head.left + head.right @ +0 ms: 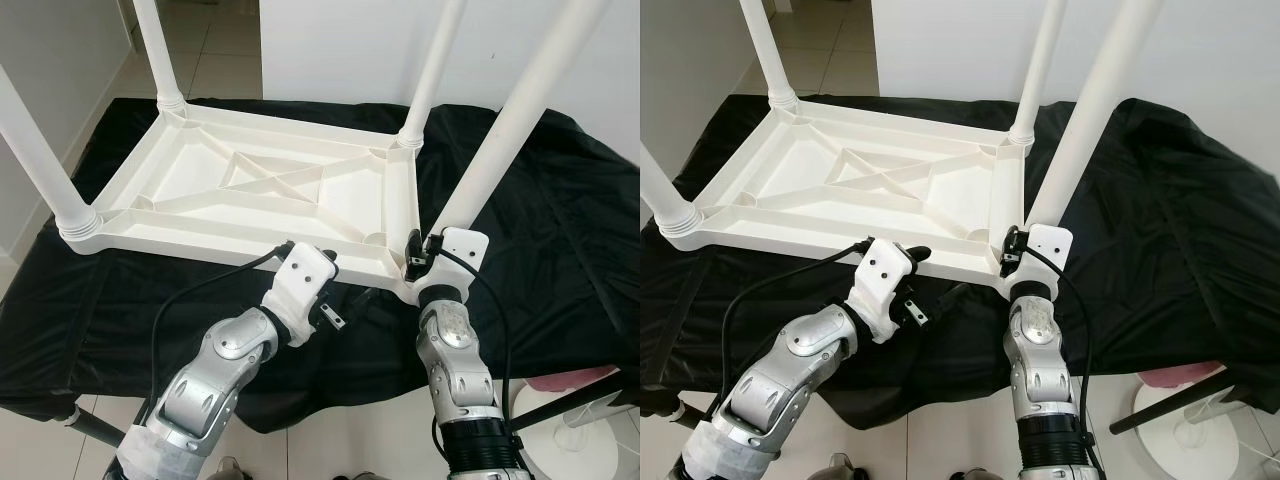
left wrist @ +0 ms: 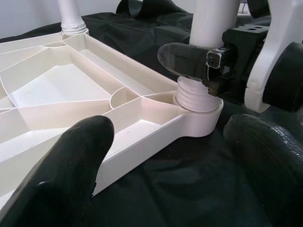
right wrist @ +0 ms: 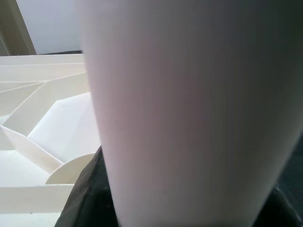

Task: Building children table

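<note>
Black cloth [image 1: 560,250] carries the upturned white table [image 1: 250,190]. Right gripper [image 2: 194,61] pinches the near-right leg [image 1: 500,140] just above its socket; left gripper [image 1: 908,262], fingers spread, sits beside the table's near rim.

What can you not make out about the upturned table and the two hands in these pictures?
- Leg tops: all four legs run off the eye views, the near left leg at the left edge, the others at the top edge.
- Right hand: the leg hides its far finger in the left wrist view.
- Left hand: blurred in the left wrist view; in the eye views its wrist housing hides the fingers.
</note>
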